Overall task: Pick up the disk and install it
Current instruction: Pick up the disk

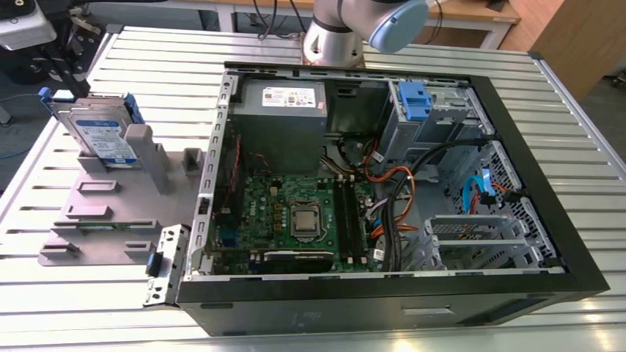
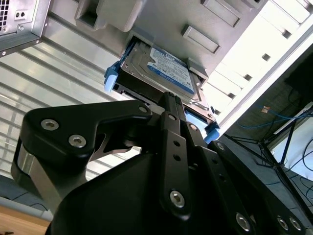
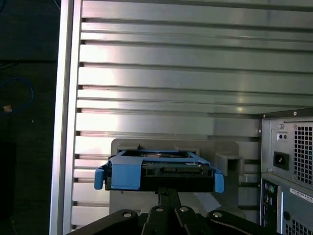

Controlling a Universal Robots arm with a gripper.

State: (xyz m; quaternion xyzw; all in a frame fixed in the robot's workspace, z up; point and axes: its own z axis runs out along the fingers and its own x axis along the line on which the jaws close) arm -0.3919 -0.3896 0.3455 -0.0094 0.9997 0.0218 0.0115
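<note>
End effector (image 2: 168, 98): narrow, fingers drawn together w/ no gap seen btwn them. Nothing lifted. Black linkage and screws fill the near part of both wrist views (image 3: 168, 193).

Disk (image 1: 102, 139): stands on edge in a slot of the grey stand (image 1: 108, 213), at the exterior view's left, outside the PC case (image 1: 547, 220). White-and-blue label faces out.

Disk vs end effector: in the 2nd wrist view the tip sits just at the disk's (image 2: 166, 71) near edge. Touching or a hair apart, can't tell. In the 1st wrist view the disk (image 3: 159, 171) is edge-on, right past the tip.

Carrier frame (image 3: 124, 174): blue, wraps the disk, tabs stick out at both ends.

Stand: flat on the slatted metal surface (image 1: 146, 59), just beside the case's rear-panel end.

PC case: lies on its side, lid off, motherboard (image 1: 293, 213) and orange/black cables (image 1: 391, 183) exposed. Its rear panel shows in the 1st wrist view (image 3: 288, 147).

Bracket (image 1: 415, 99): 1 narrow blue one, seated in the drive bay at the case's far end.

Arm (image 1: 338, 37): grey joint w/ blue cap behind the case's far edge.
</note>
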